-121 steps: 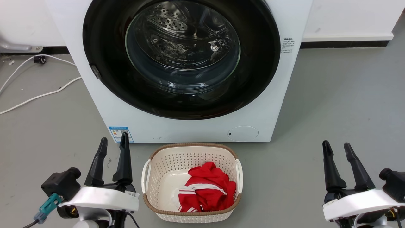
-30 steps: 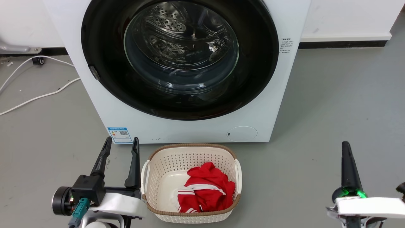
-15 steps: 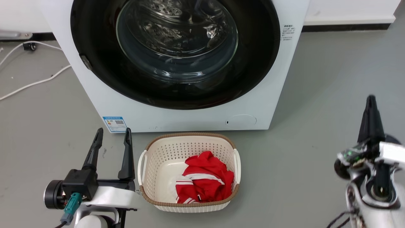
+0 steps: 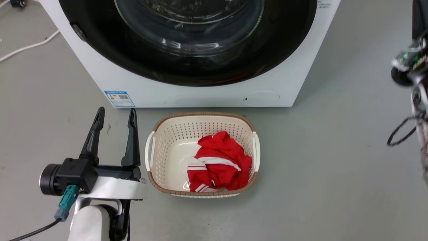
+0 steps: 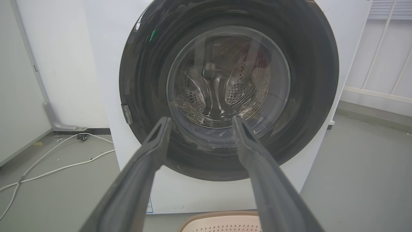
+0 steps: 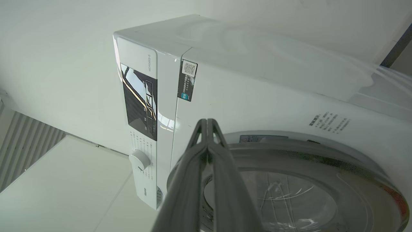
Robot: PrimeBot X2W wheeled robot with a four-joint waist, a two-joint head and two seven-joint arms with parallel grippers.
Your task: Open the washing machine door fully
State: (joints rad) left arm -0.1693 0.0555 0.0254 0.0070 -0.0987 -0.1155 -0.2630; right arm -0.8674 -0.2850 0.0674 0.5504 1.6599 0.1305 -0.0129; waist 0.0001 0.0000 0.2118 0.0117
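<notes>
The left gripper (image 4: 116,111) holds its two dark fingers apart with nothing between them. It sits low, out in front of the washing machine's (image 4: 200,93) left corner, pointing at the machine's front and clear of it. The right gripper (image 6: 207,124) has its fingers pressed together at the tips, gripping nothing. It is raised off the machine's right side, aimed at the white front just past the door's rim, below the dark control panel (image 6: 140,100) and dial (image 6: 140,159), and apart from the machine.

The washing machine door (image 5: 309,80), round, glossy black with a clear glass centre, stands slightly ajar on the machine's front and covers most of its width.

On the machine's lower front there is a blue sticker (image 4: 117,97) at the left and a round cap (image 4: 262,97) at the right. On the grey floor just in front of the machine stands a cream basket (image 4: 200,115) with a red, white-striped garment (image 4: 219,160) inside. A white cable (image 4: 26,47) trails over the floor to the machine's left.
</notes>
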